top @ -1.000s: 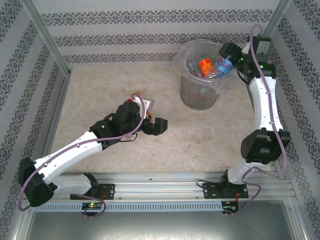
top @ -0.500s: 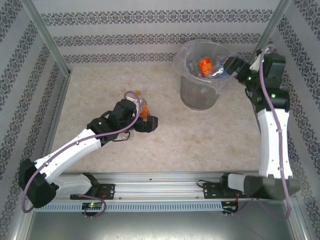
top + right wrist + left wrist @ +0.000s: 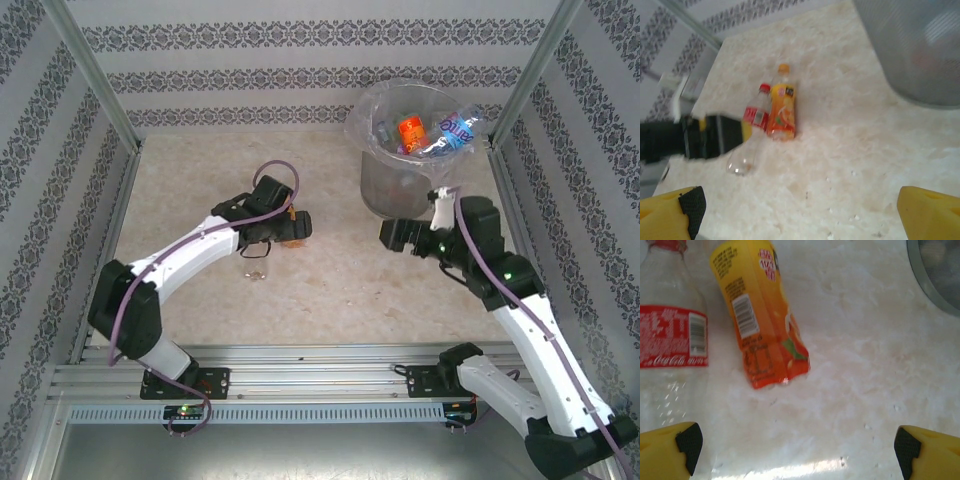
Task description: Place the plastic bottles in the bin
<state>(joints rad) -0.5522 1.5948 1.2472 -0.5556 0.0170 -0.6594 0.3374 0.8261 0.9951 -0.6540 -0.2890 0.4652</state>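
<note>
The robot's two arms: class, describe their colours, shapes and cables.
Both the left arm and right arm have white tubular links, black joints and a purple cable looped alongside. The left gripper and right gripper each have yellow fingers with black pads.

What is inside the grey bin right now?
The bin, lined with a clear bag, holds a heap of bottles; an orange-labelled bottle and a blue-labelled bottle lie on top. What lies beneath them is covered, so the count cannot be told.
</note>
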